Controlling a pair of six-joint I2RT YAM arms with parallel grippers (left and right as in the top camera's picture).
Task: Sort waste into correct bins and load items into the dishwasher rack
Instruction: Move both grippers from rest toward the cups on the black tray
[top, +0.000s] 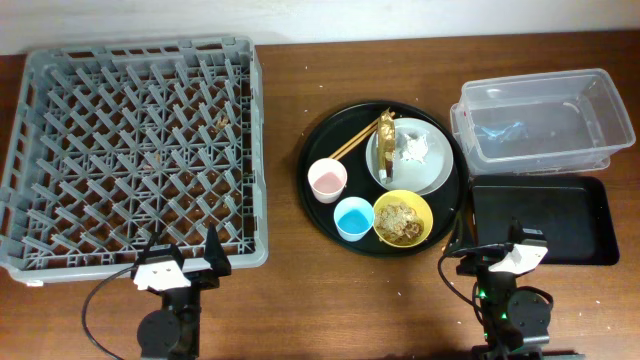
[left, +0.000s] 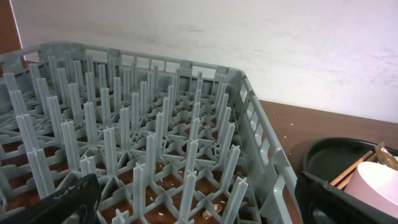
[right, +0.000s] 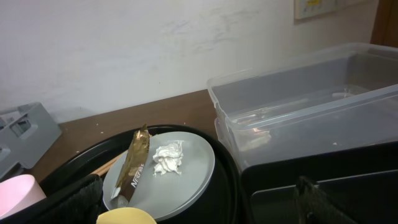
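grey plastic, the dishwasher rack (top: 130, 150) fills the 9 o'clock side of the brown desk (top: 290, 300), with a few crumbs on its lattice floor. a round black tray (top: 345, 125) sits mid-desk, just beside the rack. on it, the pink cup (top: 327, 180) stands at 9 o'clock and the light-blue cup (top: 353, 218) at 7 o'clock, both upright. the yellow bowl (top: 424, 212) is at 5 o'clock, touching the blue cup, with beige food scraps (top: 400, 220) inside. the plate (top: 425, 178) lies at 2 o'clock. the gold wrapper (top: 385, 132) rests along the plate's 10 o'clock edge, with the white tissue (top: 412, 148) near the plate's middle just beside it. the chopsticks (top: 355, 143) lie at 11 o'clock, slanting from the tray floor up to the plate's rim by the wrapper.

the clear tub (top: 540, 88) stands at 2 o'clock on the desk. the shallow black tray (top: 540, 220) lies at 4 o'clock, right against the tub's near side.

the left gripper (top: 185, 255) hangs at 7 o'clock, over the rack's near rim. its jaws are spread wide, one finger (left: 62, 199) in each lower corner of the left wrist view, holding nothing. the right gripper (top: 485, 240) hangs at 5 o'clock, by the black tray's near corner. its jaws are likewise wide apart and bare.
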